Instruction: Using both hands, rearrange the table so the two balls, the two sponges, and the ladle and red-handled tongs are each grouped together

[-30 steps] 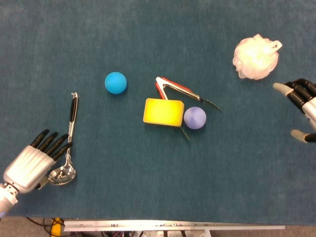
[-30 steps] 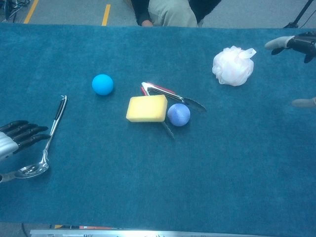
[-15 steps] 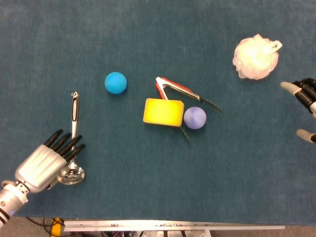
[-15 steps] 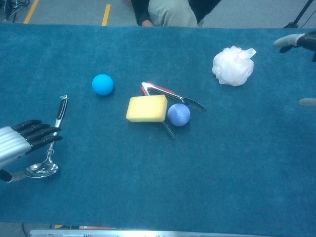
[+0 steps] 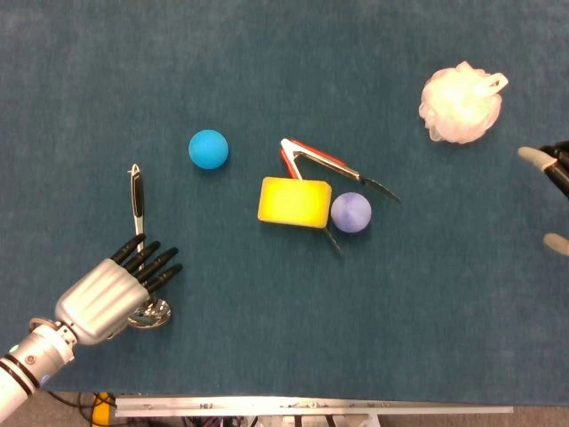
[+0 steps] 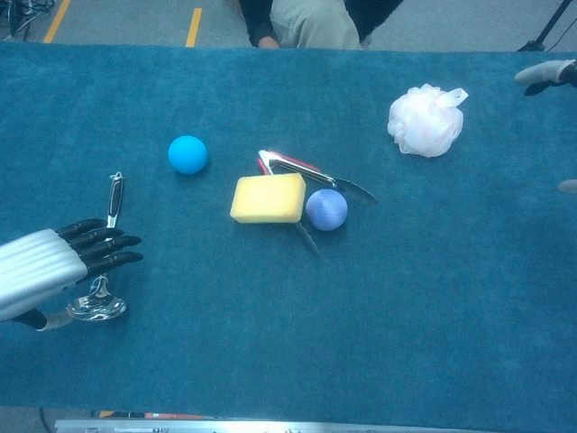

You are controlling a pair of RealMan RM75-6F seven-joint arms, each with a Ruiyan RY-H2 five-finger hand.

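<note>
Head view shows a teal-covered desk [image 5: 267, 356] with the left hand [image 5: 111, 294] at 7 o'clock, its dark fingers [image 5: 153, 263] extended side by side over the ladle [image 5: 138, 233]; whether they grip it cannot be told. The ladle's bowl lies under the hand, its black handle pointing toward 12 o'clock. Near centre, the yellow sponge [image 5: 294, 202] sits against the red-handled tongs [image 5: 331, 166], which splay around it, with the lavender ball [image 5: 351, 212] touching the sponge at its 3 o'clock side. The blue ball [image 5: 209, 149] rests apart at 10 o'clock from the sponge. The white mesh sponge [image 5: 460, 104] lies well off at 2 o'clock. The right hand [image 5: 556, 182] is cropped at the 3 o'clock edge, its tips apart and touching nothing. A seated person [image 6: 306, 23] shows beyond the desk in the chest view.
</note>
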